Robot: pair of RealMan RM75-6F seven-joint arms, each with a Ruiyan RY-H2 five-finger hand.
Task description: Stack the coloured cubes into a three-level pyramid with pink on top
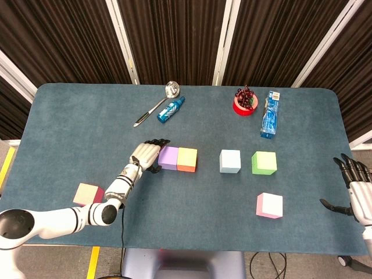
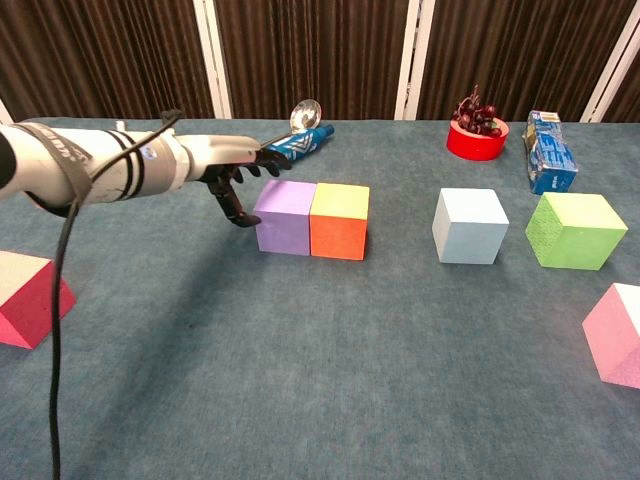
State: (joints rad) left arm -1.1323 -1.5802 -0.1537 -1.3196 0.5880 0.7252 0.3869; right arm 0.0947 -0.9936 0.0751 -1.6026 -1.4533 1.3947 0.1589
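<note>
A purple cube (image 1: 168, 157) (image 2: 285, 215) and an orange cube with a yellow top (image 1: 186, 159) (image 2: 338, 220) stand side by side, touching, left of centre. My left hand (image 1: 146, 154) (image 2: 235, 175) hovers just left of the purple cube with its fingers spread, holding nothing; a thin gap shows between them. To the right stand a light blue cube (image 1: 230, 161) (image 2: 470, 225) and a green cube (image 1: 264, 163) (image 2: 575, 230), apart from each other. The pink cube (image 1: 269, 205) (image 2: 615, 335) sits nearer the front right. A red cube with a pale top (image 1: 88, 193) (image 2: 25, 297) lies at the front left. My right hand (image 1: 354, 189) hangs open off the table's right edge.
At the back lie a metal ladle (image 1: 157, 104), a small blue bottle (image 1: 171, 110) (image 2: 300, 143), a red bowl of dark fruit (image 1: 245, 103) (image 2: 476, 132) and a blue packet (image 1: 270, 114) (image 2: 548, 150). My left forearm and its cable (image 2: 90, 175) stretch over the table's left side.
</note>
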